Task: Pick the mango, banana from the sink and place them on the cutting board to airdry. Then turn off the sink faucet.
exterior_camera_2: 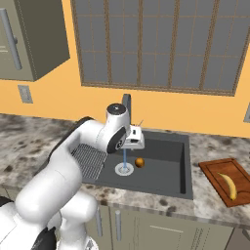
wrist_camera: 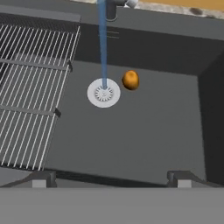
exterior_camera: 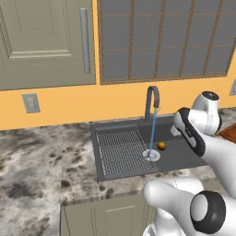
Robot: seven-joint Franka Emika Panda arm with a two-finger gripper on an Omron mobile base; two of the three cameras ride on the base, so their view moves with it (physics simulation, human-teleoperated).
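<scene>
Banana (exterior_camera_2: 228, 185) already lying on the cutting board (exterior_camera_2: 215, 176) to the right of the sink (exterior_camera_2: 166, 183) — so half of the fruit-moving looks done. Mango (wrist_camera: 130, 80) still down in the basin, resting on the dark floor just beside the round silver drain (wrist_camera: 103, 92), on the side away from the ribbed drainboard (wrist_camera: 30, 92). Water running: thin blue stream (wrist_camera: 103, 43) falling from the gooseneck faucet (exterior_camera: 151, 99) straight onto the drain.

Gripper (wrist_camera: 111, 177) poised above the sink, looking down into the basin, jaws spread wide and holding nothing; fingertips (wrist_camera: 41, 178) well apart from the mango. Seen from the right base view, hand (exterior_camera_2: 133, 138) hanging over the basin near the faucet.

Step in hand, as judged: the reach for the mango. Next move calls for going forward and down toward the fruit, centring the spread jaws on either side of it, then closing — with care, since a ball-like fruit may roll off toward the drain if nudged by one finger first. Worth keeping clear of the faucet neck on the way. After that, carry to the board beside the banana, then the faucet shut off.
</scene>
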